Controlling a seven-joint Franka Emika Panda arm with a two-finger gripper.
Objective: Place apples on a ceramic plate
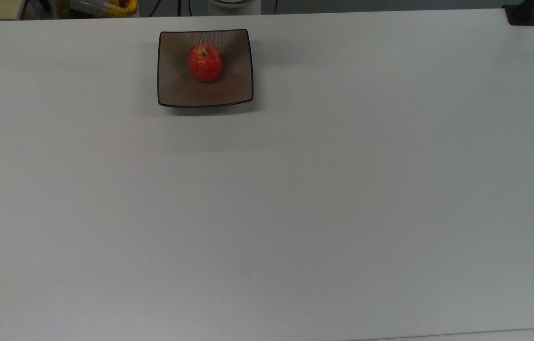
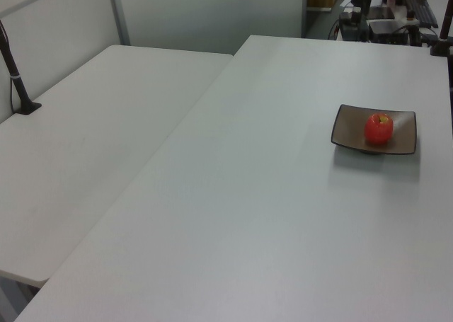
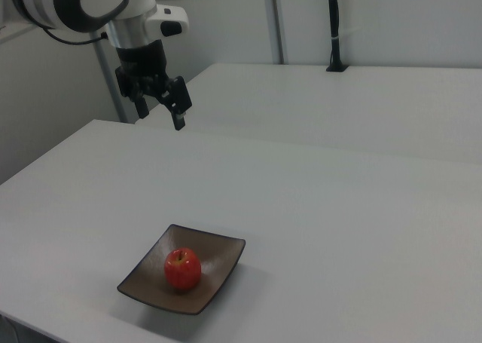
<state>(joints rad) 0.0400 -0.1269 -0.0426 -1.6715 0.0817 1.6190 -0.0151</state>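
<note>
On the white surface (image 1: 295, 189), near its far edge in the top view, sits the ceramic plate (image 1: 176, 90): square, brown, shallow, rounded corners, thin dark rim. The apple (image 1: 205, 63) rests on the plate, slightly toward the far side of centre in the top view, stem dimple up, yellow-green patch visible around the stem. 1 apple, 1 plate; nothing touching either.

In the right view the gripper (image 3: 160, 102) hangs in the air above and behind the plate (image 3: 151, 279), well apart from the apple (image 3: 183, 268). Its black fingers (image 3: 180, 115) point downward and stand apart, holding nothing. White arm segments with a black joint cover run off the right view's upper left.

Surface is plain matte white. In the left view a 2nd white table (image 2: 85, 138) butts against the left view's left side of it, with a seam between them. A black post (image 2: 15, 74) is clamped at that table's edge; in the right view a similar black post (image 3: 333, 26) stands at the far table edge. Pale wall panels with a metal upright (image 3: 273, 19) close off the room behind. In the top view a black clamp (image 1: 521, 14) sits at the top right corner of the surface, and a yellow container (image 1: 101, 7) lies beyond the far edge.
</note>
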